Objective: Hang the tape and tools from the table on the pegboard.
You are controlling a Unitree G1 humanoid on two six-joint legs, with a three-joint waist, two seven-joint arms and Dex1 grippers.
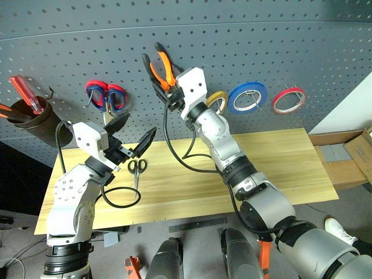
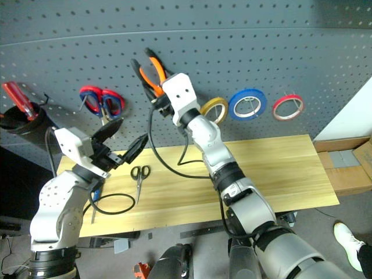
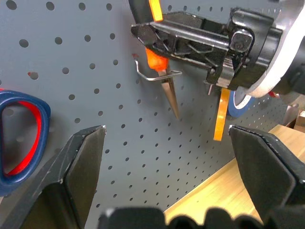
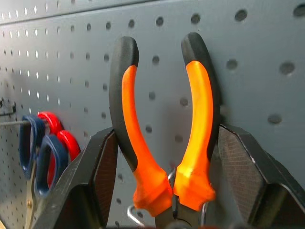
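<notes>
So far red tape point(image 1: 289, 100) hangs upper right; our right pincer point(image 1: 164, 87) pinches pliers point(image 1: 161, 68) at hook; black scissors point(image 1: 137, 168) on bench point(image 1: 279, 163) remain; left pincer point(image 1: 132, 136) spread, empty.

Even, fairly bright light falls from above and in front, with no hard glare. The dark grey perforated pegboard point(image 1: 279, 40) carries soft shadows just beside the things hung on it. Its rows of holes bow in both head views, a wide-lens bend strongest at the edges. The light wood plank tabletop point(image 1: 279, 168) is evenly lit. In the wrist views the near black fingers point(image 3: 81, 162) look slightly soft.
</notes>
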